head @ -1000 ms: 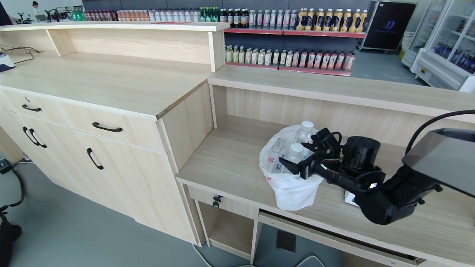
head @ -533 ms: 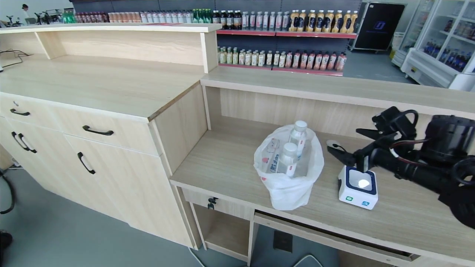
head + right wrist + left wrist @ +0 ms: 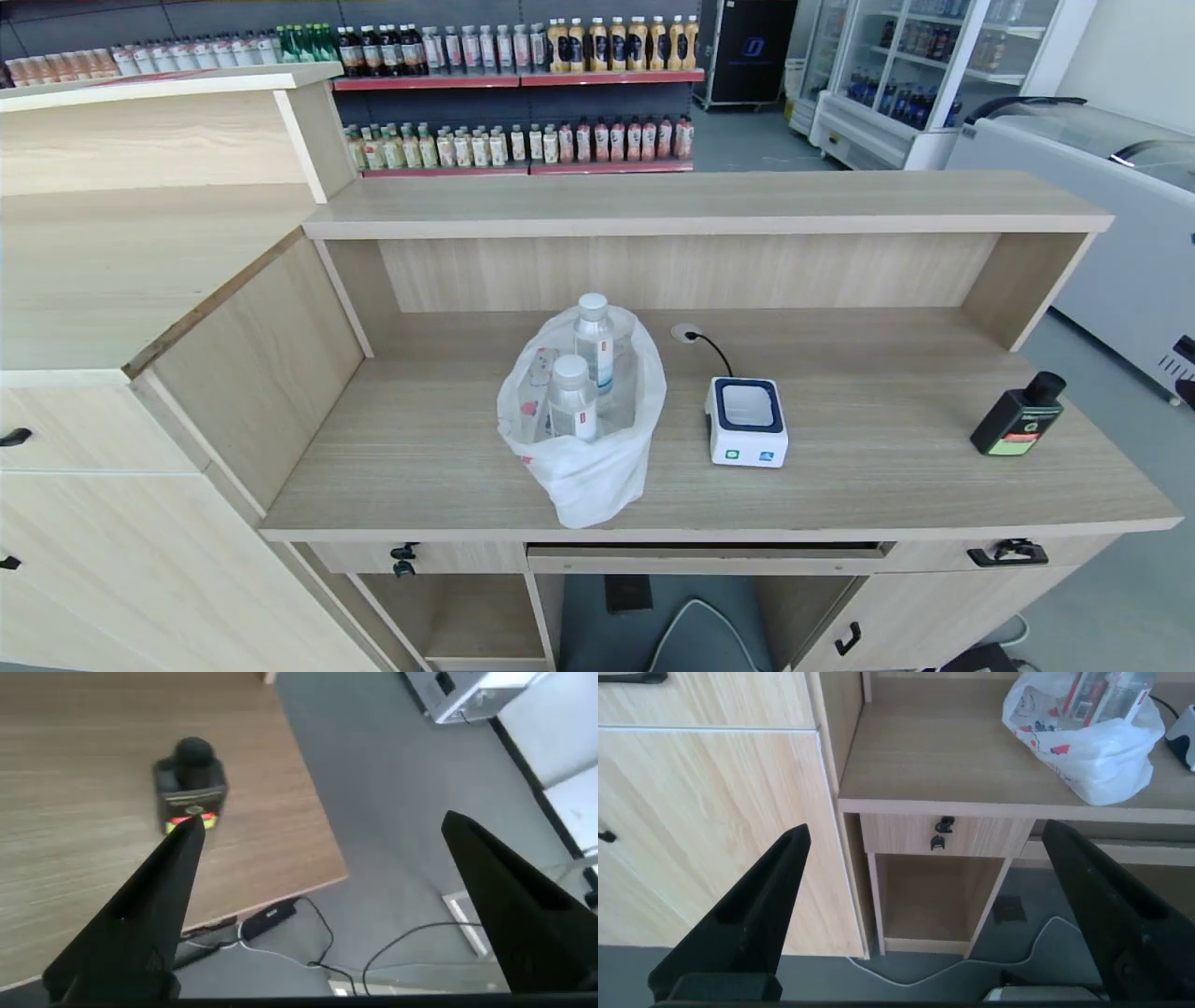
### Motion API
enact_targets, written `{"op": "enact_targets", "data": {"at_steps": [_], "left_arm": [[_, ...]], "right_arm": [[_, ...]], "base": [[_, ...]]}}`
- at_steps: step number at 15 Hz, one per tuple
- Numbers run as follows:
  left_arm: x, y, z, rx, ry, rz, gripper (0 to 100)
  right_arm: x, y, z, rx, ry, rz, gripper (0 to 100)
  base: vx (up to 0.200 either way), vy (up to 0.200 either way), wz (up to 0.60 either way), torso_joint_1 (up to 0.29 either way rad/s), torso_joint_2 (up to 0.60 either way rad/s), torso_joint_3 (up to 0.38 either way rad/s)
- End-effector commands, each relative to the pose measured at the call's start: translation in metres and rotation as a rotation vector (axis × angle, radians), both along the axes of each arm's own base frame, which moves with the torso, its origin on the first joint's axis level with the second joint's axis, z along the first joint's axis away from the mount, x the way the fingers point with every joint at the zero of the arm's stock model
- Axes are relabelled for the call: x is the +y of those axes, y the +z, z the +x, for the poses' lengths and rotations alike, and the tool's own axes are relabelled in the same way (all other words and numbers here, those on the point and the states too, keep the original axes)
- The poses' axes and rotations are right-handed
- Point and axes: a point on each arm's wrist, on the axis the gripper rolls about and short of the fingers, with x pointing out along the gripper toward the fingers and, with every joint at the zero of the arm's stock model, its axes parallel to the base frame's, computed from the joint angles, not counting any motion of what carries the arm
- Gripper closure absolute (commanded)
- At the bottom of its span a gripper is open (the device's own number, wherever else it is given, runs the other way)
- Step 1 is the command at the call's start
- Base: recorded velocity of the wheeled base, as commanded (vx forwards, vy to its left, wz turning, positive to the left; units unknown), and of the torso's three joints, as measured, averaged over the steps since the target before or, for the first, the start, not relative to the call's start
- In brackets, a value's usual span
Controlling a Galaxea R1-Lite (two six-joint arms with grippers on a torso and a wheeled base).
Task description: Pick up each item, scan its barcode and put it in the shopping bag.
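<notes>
Now that the right arm has been pulling back from over the shopping bag (image 3: 583, 457) and past the scanner (image 3: 745, 420), the right gripper (image 3: 322, 821) is hanging by the right end of the counter (image 3: 887, 467). Its fingers are wide apart and holding nothing, and the dark bottle (image 3: 190, 789) is sitting below and ahead of it. The head camera has been swinging right too, so bag and scanner are only looking shifted, not actually moving on the counter. Two clear bottles (image 3: 572, 397) are standing in the bag, so I'm reading that drop as done and the dark bottle as the next pick. The left gripper (image 3: 924, 831) is also hanging spread and empty, low in front of the drawer (image 3: 990, 835), with the bag up on the counter beyond it.

Edges: the dark bottle is standing upright near the counter's right end and fairly near the front edge. The floor (image 3: 420, 784) is dropping away right beside it, so an outward nudge is risking a fall. Bare counter is lying between the bottle and the scanner, which are well apart, so the carry path is looking free. The back shelf (image 3: 709, 210) and side panel (image 3: 1027, 280) are boxing in the far side, so I'm favouring an approach from the front or from above.
</notes>
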Motion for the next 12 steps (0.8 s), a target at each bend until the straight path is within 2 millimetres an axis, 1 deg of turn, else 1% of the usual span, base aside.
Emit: {"op": "enact_targets", "data": {"at_steps": [1,2,3,4,8,10,11,12], "left_arm": [[0.000,0.000,0.000,-0.001,0.000,-0.001,0],[0.000,0.000,0.000,-0.001,0.000,-0.001,0],[0.000,0.000,0.000,-0.001,0.000,-0.001,0],[0.000,0.000,0.000,-0.001,0.000,-0.001,0],[0.000,0.000,0.000,-0.001,0.000,-0.001,0],[0.000,0.000,0.000,-0.001,0.000,-0.001,0],[0.000,0.000,0.000,-0.001,0.000,-0.001,0],[0.000,0.000,0.000,-0.001,0.000,-0.001,0]], "right_arm": [[-0.081,-0.049,0.015,0.076,0.011,0.141,0],[-0.096,-0.056,0.018,0.080,0.060,0.136,0],[-0.123,-0.067,0.026,0.136,0.094,0.037,0],[-0.136,-0.071,0.032,0.146,0.120,-0.001,0],[-0.146,-0.078,0.049,0.159,0.164,-0.047,0],[-0.139,-0.081,0.066,0.162,0.217,-0.071,0],[-0.131,-0.083,0.075,0.162,0.249,-0.071,0],[-0.126,-0.084,0.079,0.160,0.270,-0.067,0]], "base": [[0.000,0.000,0.00,0.000,0.00,0.000],[0.000,0.000,0.00,0.000,0.00,0.000],[0.000,0.000,0.00,0.000,0.00,0.000],[0.000,0.000,0.00,0.000,0.00,0.000],[0.000,0.000,0.00,0.000,0.00,0.000],[0.000,0.000,0.00,0.000,0.00,0.000],[0.000,0.000,0.00,0.000,0.00,0.000],[0.000,0.000,0.00,0.000,0.00,0.000]]}}
